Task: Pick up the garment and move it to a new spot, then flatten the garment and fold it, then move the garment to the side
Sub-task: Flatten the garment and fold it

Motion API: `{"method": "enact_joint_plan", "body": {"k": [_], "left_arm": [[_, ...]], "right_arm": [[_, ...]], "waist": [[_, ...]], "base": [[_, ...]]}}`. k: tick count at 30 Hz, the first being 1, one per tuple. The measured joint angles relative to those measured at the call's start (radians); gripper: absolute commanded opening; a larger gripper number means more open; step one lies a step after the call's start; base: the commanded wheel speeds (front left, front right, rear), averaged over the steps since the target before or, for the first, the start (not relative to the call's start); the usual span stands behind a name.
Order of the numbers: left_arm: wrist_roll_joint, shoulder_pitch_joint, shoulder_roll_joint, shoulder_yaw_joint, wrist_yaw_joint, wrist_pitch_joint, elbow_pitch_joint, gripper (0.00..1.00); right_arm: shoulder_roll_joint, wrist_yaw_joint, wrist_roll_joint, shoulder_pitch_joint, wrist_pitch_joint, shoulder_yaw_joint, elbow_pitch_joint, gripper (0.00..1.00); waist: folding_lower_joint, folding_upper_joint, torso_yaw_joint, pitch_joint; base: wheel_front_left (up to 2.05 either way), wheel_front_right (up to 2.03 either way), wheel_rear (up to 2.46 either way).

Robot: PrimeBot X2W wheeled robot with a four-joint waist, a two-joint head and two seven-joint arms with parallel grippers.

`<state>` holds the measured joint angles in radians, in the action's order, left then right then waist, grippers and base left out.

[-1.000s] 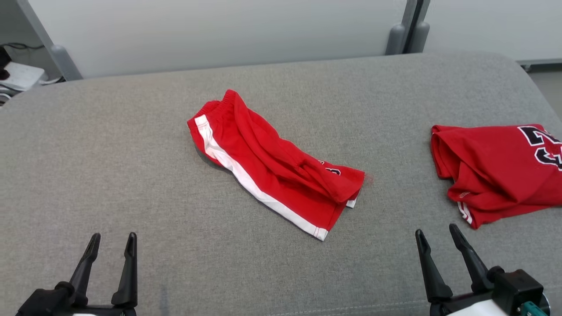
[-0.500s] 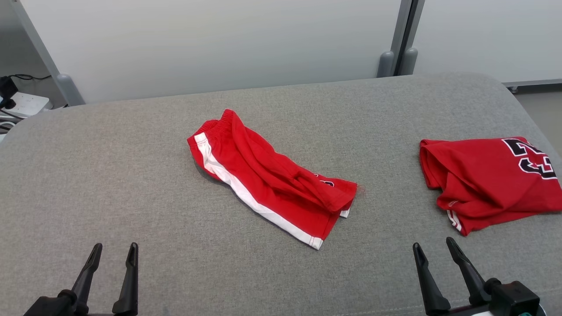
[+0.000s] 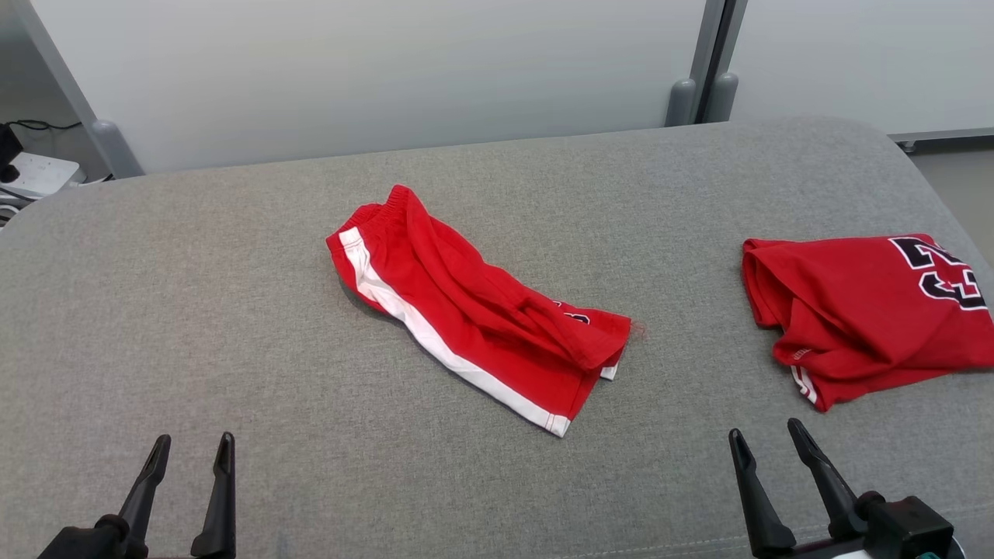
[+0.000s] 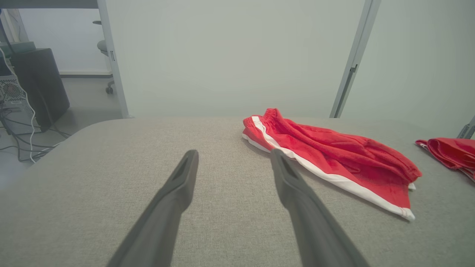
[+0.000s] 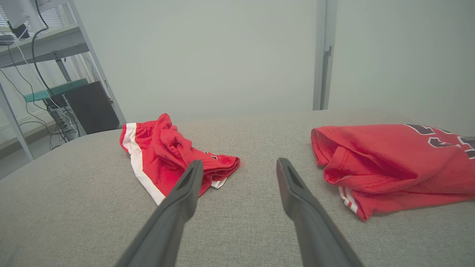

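While the left gripper (image 3: 195,439) and the right gripper (image 3: 764,428) sit wide open near the front edge with nothing in them, the red shorts (image 3: 474,310) with a white stripe lie crumpled in the middle of the gray desk (image 3: 233,310). A red shirt (image 3: 862,310) lies well apart on the right.

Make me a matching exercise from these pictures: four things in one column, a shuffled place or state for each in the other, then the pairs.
Column one:
1 red shorts
2 red jersey
3 left gripper
4 right gripper

Column two:
A open, empty, nearest the jersey
B rumpled, white side stripe, centre of head view
C black numerals, far right of head view
D open, empty, lower left of head view

Pairs: 1-B; 2-C; 3-D; 4-A
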<state>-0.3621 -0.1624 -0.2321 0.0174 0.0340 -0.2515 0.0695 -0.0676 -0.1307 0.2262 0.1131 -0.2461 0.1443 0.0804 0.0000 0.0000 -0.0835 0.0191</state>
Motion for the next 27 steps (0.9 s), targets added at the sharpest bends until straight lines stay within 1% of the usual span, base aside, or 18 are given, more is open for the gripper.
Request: {"method": "enact_joint_plan", "body": {"k": [9, 11, 14, 17, 20, 23, 27], "left_arm": [[0.003, 0.01, -0.006, 0.004, 0.002, 0.002, -0.015, 1.0], [0.003, 0.041, -0.013, 0.015, 0.016, 0.022, -0.032, 1.0], [0.003, 0.151, -0.048, 0.05, 0.045, 0.082, -0.052, 1.0], [0.005, 0.301, -0.096, 0.1, 0.07, 0.166, -0.049, 1.0], [-0.02, 0.455, -0.134, 0.168, 0.088, 0.264, -0.004, 1.0], [-0.083, 0.592, -0.169, 0.256, 0.089, 0.343, 0.077, 1.0], [-0.211, 0.751, -0.226, 0.423, 0.09, 0.421, 0.17, 1.0]], "right_arm": [[-0.001, 0.0, -0.007, -0.004, 0.0, 0.006, -0.002, 1.0], [-0.006, 0.0, -0.007, -0.016, 0.003, 0.029, -0.002, 1.0], [-0.012, 0.0, -0.006, -0.073, 0.035, 0.087, 0.005, 1.0], [-0.038, 0.0, -0.006, -0.159, 0.056, 0.17, 0.031, 1.0], [-0.064, 0.0, 0.006, -0.246, 0.069, 0.275, 0.077, 1.0], [-0.07, 0.0, 0.023, -0.326, 0.071, 0.374, 0.14, 1.0], [-0.068, 0.0, 0.057, -0.423, 0.061, 0.486, 0.228, 1.0]], "waist": [[0.0, 0.0, 0.005, 0.018], [0.0, 0.0, 0.009, 0.03], [0.0, 0.0, 0.012, 0.056], [0.0, 0.0, 0.012, 0.09], [0.0, 0.0, 0.008, 0.13], [0.0, 0.0, -0.002, 0.172], [0.0, 0.0, -0.023, 0.225]], "base": [[0.0, 0.0, 0.0], [0.0, 0.0, 0.0], [0.0, 0.0, 0.0], [0.0, 0.0, 0.0], [0.0, 0.0, 0.0], [0.0, 0.0, 0.0], [0.0, 0.0, 0.0]]}}
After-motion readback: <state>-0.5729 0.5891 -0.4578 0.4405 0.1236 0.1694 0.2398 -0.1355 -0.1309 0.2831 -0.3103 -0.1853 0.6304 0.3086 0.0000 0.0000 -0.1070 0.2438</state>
